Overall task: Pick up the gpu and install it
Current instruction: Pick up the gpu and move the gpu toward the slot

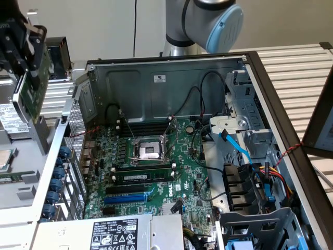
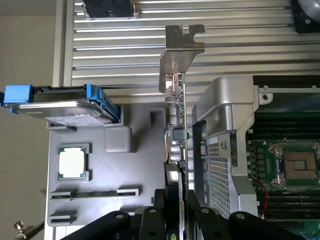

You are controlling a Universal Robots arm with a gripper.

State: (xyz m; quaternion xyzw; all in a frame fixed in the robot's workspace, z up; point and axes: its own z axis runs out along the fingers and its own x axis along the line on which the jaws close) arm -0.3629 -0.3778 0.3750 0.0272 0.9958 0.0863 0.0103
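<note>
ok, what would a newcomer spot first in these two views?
The gpu, clamped in the jaws, hanging above the parts tray at the exterior view's upper left. Next, the open computer case with its green motherboard and CPU socket mid-frame. On the tray, a loose CPU sits near a hard drive in a blue carrier.

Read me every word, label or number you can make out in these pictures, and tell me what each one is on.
No text can be read for sure.
Power supply label: print too small.
Case sticker: too small.
Drive label: blurred.
Memory stick sticker: too small.
Motherboard print: too small.
Gpu: no legible marking.
</note>
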